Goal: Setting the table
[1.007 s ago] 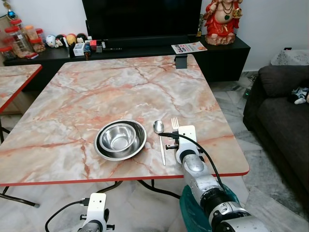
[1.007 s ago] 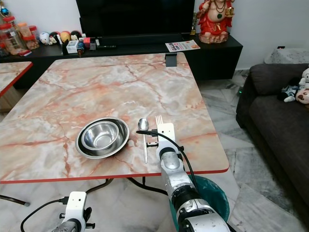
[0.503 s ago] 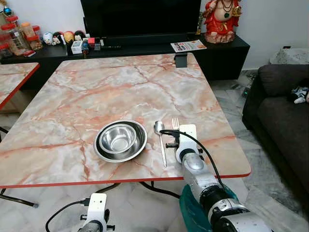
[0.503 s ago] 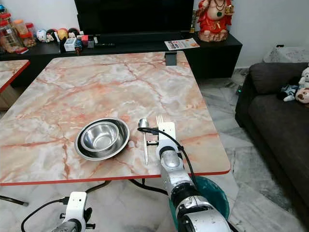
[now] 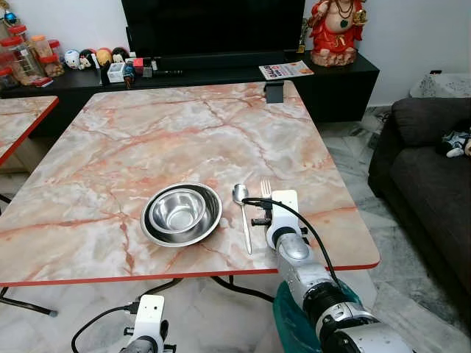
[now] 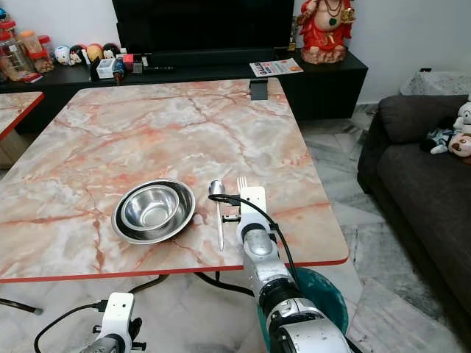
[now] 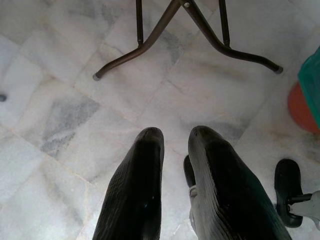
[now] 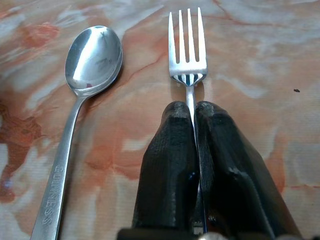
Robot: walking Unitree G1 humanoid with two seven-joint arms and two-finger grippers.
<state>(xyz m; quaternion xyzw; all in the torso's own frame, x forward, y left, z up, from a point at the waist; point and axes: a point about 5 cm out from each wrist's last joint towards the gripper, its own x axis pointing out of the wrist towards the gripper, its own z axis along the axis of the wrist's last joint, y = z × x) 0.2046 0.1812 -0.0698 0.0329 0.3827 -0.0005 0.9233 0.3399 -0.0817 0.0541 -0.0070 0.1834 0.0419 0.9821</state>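
A steel bowl (image 5: 182, 212) sits inside a second, wider steel bowl near the front edge of the marble table (image 5: 191, 140). A spoon (image 5: 242, 208) lies just to its right, bowl end away from me. Right of the spoon lies a fork (image 8: 187, 47), tines pointing away. My right gripper (image 8: 194, 112) is shut on the fork's handle, low over the tabletop; its white wrist block (image 5: 284, 207) covers most of the fork in the eye views. My left gripper (image 7: 175, 137) hangs below the table over the floor, fingers nearly together with nothing between them.
A dark sofa (image 5: 430, 162) stands to the right. A green bin (image 6: 324, 290) sits on the floor under the table's front right corner. A second marble table (image 5: 22, 121) is at the far left. A black TV cabinet (image 5: 221, 77) with small items lines the back wall.
The view has shifted slightly. The right gripper stays shut on the fork beside the spoon; bowls and spoon hold their places.
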